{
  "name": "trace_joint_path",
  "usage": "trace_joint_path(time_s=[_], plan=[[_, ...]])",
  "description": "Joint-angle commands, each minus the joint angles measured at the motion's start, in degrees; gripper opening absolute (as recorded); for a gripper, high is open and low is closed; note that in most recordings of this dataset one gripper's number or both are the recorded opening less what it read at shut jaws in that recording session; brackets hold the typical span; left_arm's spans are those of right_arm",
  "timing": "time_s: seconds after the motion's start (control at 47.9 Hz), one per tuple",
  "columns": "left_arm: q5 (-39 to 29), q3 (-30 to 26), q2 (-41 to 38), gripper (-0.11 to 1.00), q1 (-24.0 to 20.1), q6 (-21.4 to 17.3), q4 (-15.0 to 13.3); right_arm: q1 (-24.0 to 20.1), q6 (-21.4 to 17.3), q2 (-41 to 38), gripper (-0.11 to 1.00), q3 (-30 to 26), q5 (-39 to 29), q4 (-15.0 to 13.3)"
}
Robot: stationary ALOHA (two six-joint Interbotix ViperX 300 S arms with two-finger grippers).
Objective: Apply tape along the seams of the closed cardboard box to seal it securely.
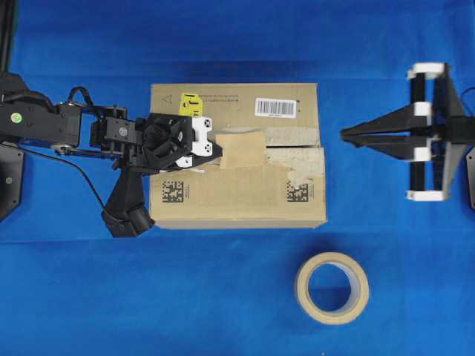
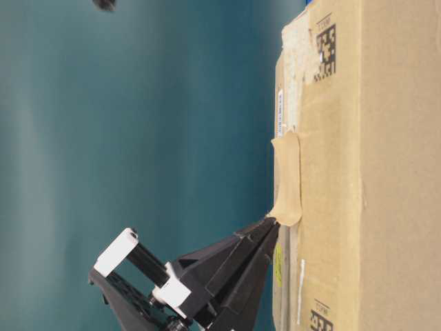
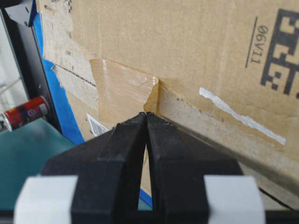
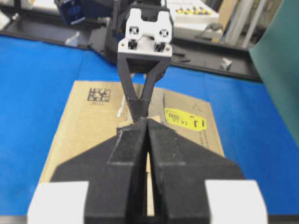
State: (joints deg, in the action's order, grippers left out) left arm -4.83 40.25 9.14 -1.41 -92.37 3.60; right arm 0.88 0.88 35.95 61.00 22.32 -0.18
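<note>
Left gripper [image 1: 217,150] pinched tape [image 1: 243,149] end, at box [image 1: 237,200] seam [image 1: 297,147]. Right gripper [image 1: 343,134], jaws pressed together empty, at box's 3 o'clock.

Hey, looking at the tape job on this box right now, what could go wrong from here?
The tape has a lifted, curled end at the shut left gripper; it may stick to the fingertips and peel off when the arm retreats. It covers only part of the seam, so the cardboard box could stay unsealed toward the right gripper.
</note>
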Motion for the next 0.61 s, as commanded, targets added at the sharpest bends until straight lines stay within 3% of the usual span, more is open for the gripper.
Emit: trace_joint_path(time_s=[0.0, 0.334, 0.543, 0.585], plan=[[0.2, -0.4, 1.5, 0.00, -0.2, -0.4, 0.2, -0.1, -0.1, -2.3, 0.00, -2.8, 1.2, 0.1], [0.2, -0.4, 1.6, 0.00, -0.2, -0.2, 0.2, 1.0, -0.3, -14.0, 0.02, -10.9, 2.6, 0.7], [0.2, -0.4, 1.6, 0.00, -0.3, -0.3, 0.2, 1.9, -0.3, -19.5, 0.60, -15.2, 1.9, 1.1], [0.2, -0.4, 1.6, 0.00, -0.2, -0.1, 0.3, 2.0, -0.2, -20.0, 0.61, -15.6, 1.8, 1.1]])
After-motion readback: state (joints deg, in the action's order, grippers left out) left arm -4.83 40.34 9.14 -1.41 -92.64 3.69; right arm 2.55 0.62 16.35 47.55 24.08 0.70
